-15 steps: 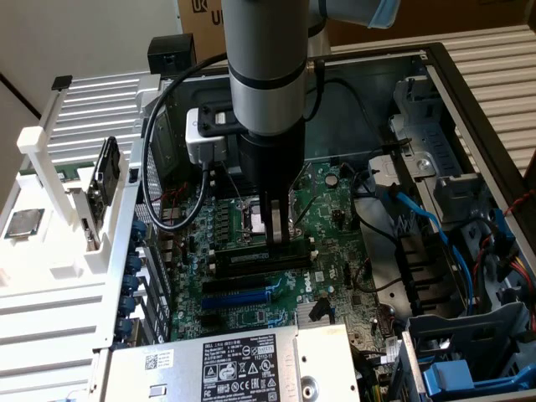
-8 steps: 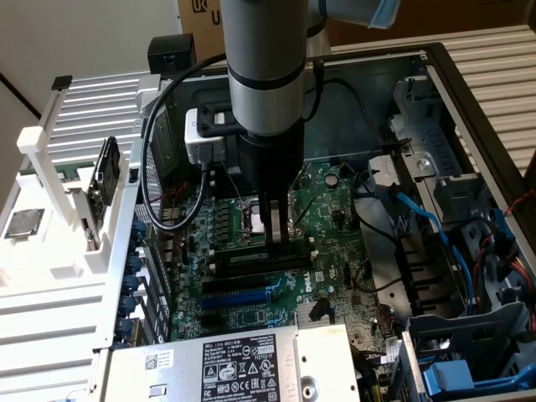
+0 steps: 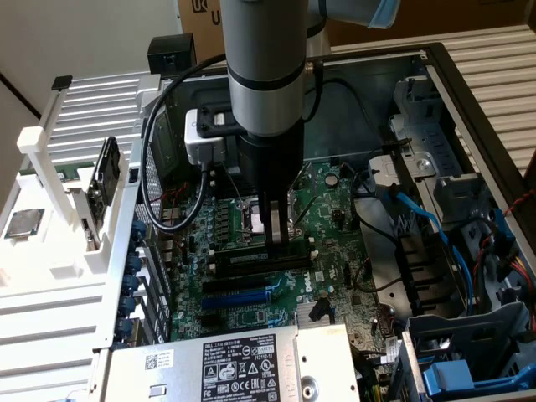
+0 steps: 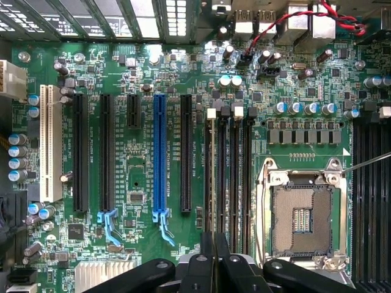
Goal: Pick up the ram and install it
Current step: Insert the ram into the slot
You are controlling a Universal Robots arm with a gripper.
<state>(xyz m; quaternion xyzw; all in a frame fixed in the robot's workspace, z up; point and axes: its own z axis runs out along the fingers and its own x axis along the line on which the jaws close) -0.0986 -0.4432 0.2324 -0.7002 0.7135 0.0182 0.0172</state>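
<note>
Squarely beneath pincer [image 3: 279, 243], ram [image 3: 251, 260] (pinched edgewise) meets memory slots [image 4: 235, 183].

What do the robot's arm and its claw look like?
The arm is a fat silver-grey tube with a black ring round it and a light blue cap on a joint. Lower down it turns black. A small white box sits on its side, and a black cable loops beside it. The claw has two thin black fingers.
</note>
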